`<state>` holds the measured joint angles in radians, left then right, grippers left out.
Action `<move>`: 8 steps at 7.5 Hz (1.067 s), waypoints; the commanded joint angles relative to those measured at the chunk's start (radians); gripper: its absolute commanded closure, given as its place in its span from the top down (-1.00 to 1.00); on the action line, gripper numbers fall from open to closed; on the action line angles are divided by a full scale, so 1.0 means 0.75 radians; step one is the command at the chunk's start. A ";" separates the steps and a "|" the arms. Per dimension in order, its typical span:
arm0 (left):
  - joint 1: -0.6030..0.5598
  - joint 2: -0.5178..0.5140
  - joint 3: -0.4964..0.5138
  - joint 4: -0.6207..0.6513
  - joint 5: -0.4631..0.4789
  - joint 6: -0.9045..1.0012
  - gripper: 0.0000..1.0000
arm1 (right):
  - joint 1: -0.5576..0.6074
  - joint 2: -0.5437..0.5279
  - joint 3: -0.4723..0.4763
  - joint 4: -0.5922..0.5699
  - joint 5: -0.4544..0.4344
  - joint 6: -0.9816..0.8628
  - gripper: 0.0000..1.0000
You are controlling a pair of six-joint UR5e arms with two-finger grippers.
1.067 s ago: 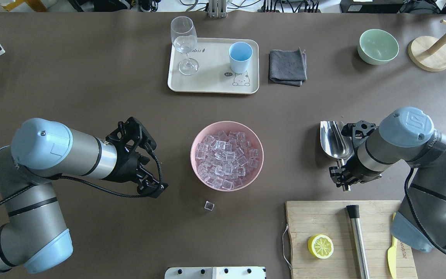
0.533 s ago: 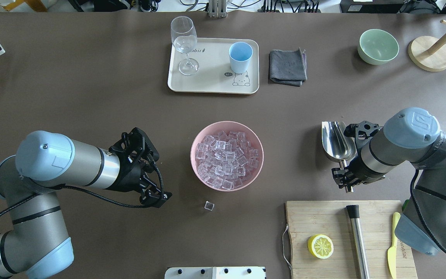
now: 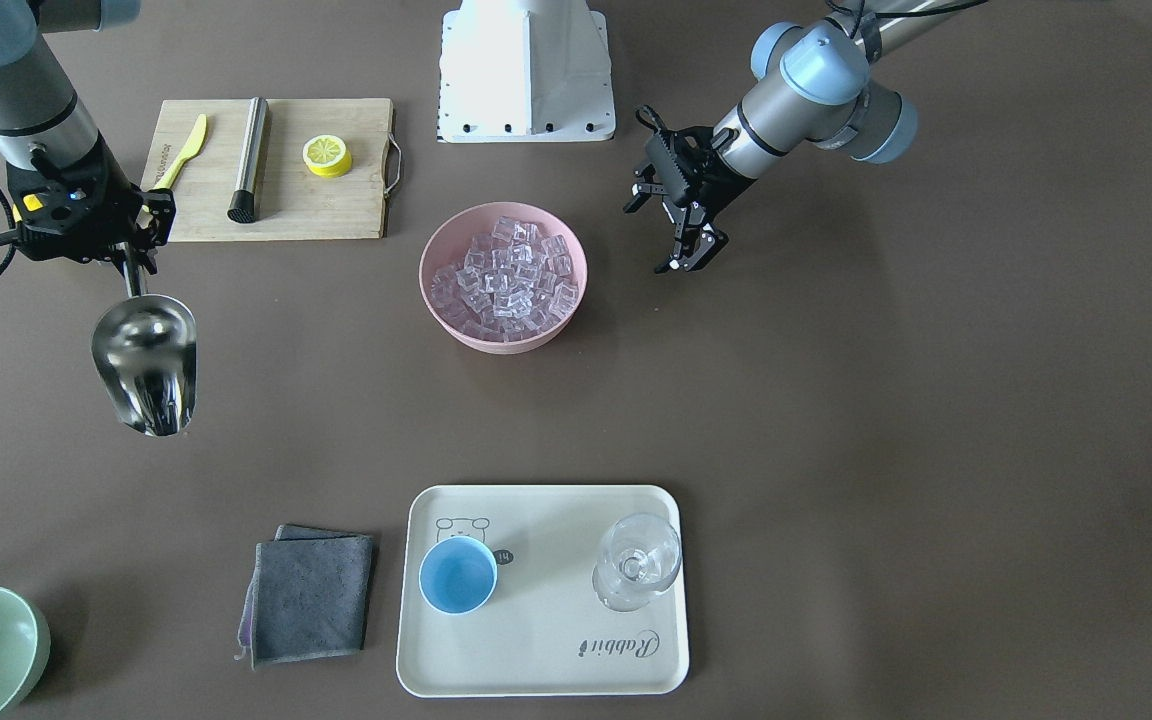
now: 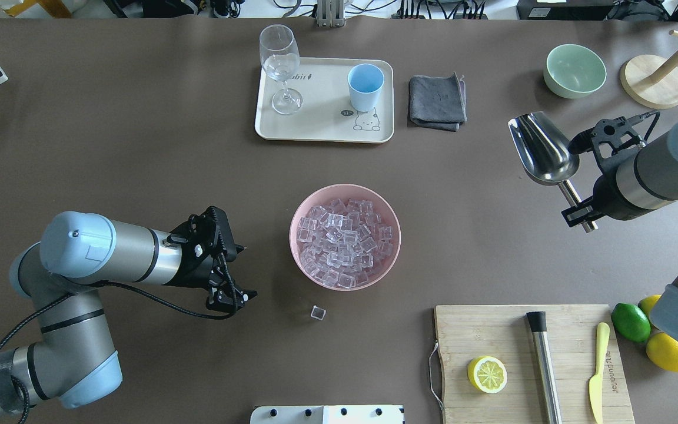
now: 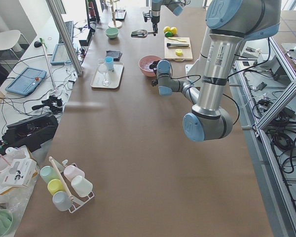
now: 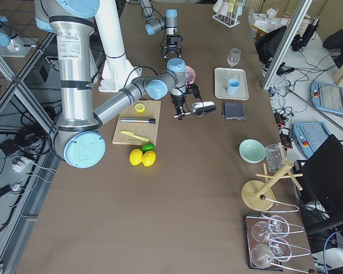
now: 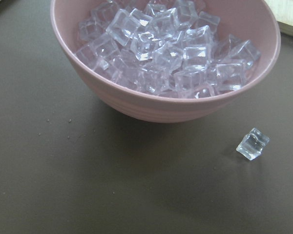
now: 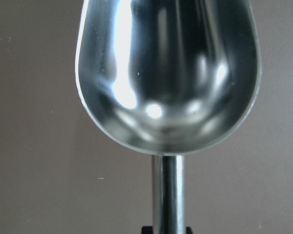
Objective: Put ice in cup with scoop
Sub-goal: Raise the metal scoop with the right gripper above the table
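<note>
Fingers of right gripper (image 4: 579,215) pinch the scoop (image 4: 542,150) by its handle; left gripper (image 4: 230,294) fingers spread, empty. The scoop's shiny, trough bare (nothing in it, per wrist view), held approx. 2 o'clock from the pink bowl (image 4: 295,235). All ice (image 4: 344,244) sits in bowl, bar one stray cube (image 4: 317,312) at 6 o'clock. The cup (image 4: 365,85), 12 o'clock from the pink bowl, on tray (image 4: 321,126), looks empty. Done: pickup. Left: scoop, carry, tip.

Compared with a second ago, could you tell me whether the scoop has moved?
Yes. In the overhead view the scoop, held by the right pincer, has moved away from the cutting board toward the pale-green bowl.
</note>
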<state>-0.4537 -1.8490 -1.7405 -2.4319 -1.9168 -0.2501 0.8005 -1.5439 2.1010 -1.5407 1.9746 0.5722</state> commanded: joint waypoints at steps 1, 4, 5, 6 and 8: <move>-0.007 -0.036 0.009 0.039 0.081 0.354 0.96 | 0.078 0.009 -0.012 -0.119 0.103 -0.231 -1.00; -0.005 -0.106 0.012 0.172 0.107 0.553 0.96 | 0.086 0.237 -0.009 -0.795 0.085 -0.906 -1.00; -0.007 -0.110 0.012 0.173 0.104 0.577 0.96 | 0.088 0.265 -0.005 -0.866 -0.020 -1.038 -1.00; -0.007 -0.112 0.009 0.175 0.105 0.571 0.96 | 0.090 0.269 -0.001 -0.875 -0.094 -1.213 -1.00; -0.007 -0.128 -0.001 0.171 0.106 0.567 0.96 | 0.141 0.273 -0.001 -0.877 -0.143 -1.594 -1.00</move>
<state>-0.4586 -1.9351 -1.7336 -2.3028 -1.8367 0.1745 0.8843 -1.3483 2.1026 -2.1872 1.9139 -0.3870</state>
